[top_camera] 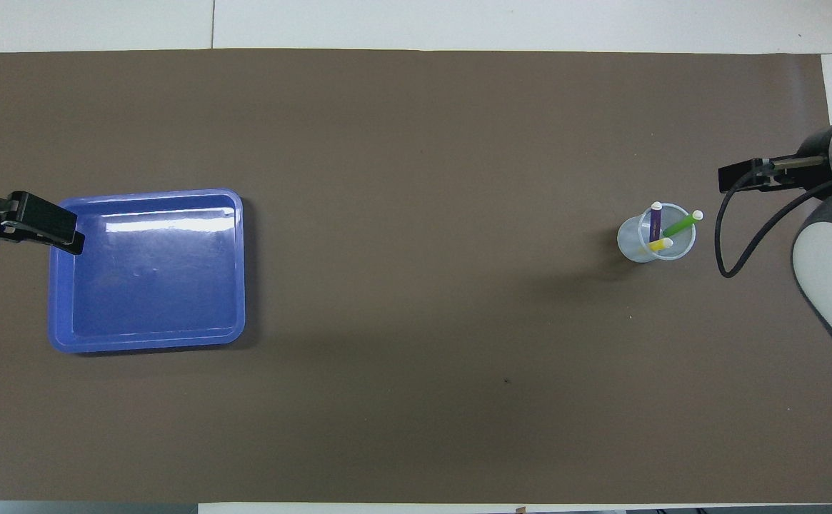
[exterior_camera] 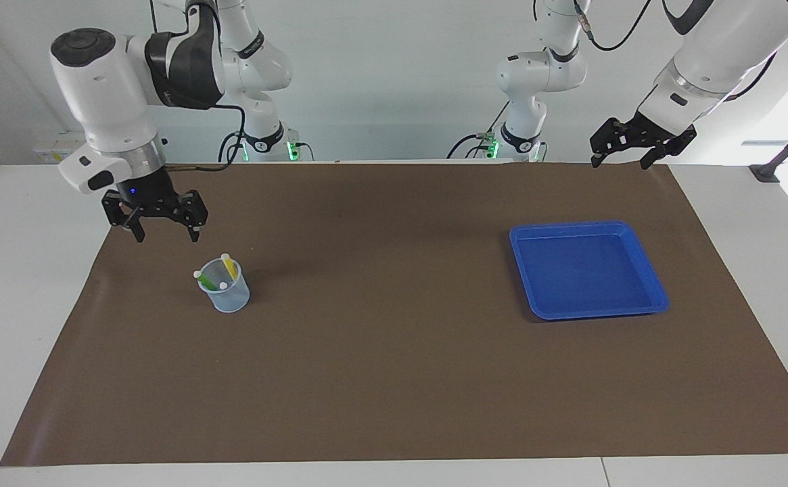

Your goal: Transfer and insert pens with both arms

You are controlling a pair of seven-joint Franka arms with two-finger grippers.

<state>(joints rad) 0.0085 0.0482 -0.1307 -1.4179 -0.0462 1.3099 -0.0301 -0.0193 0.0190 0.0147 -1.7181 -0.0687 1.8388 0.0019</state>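
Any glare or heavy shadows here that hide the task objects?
Overhead view: a white glare streak on the blue tray; soft shadow beside the clear cup, pens readable. Facing view: bright window at the left arm's end, table evenly lit.

Pens (exterior_camera: 221, 273) in cup (exterior_camera: 226, 297) (tray (exterior_camera: 651, 267) apart)
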